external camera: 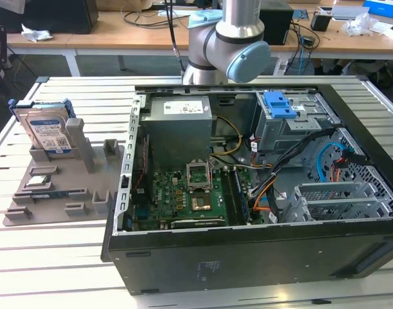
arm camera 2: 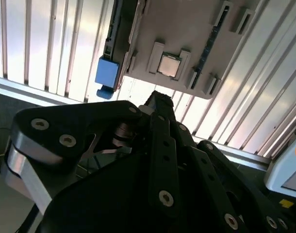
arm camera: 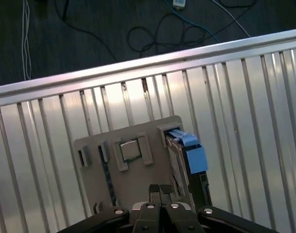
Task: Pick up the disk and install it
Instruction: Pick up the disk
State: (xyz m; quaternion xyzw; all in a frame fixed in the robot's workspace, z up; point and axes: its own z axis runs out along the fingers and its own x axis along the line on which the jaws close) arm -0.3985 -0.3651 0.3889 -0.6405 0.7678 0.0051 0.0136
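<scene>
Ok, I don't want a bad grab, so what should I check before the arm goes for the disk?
1. Disk reachable: ok; the disk stands upright in the grey tray.
2. Hand empty: ok; the hand holds nothing.
3. Hand open: not ok; it is shut.
4. Hand at the disk: not ok; it is apart from it.
5. Case open: ok; the computer case has its side off.
6. Slot free: cannot tell; cables lie beside the drive cage.
</scene>
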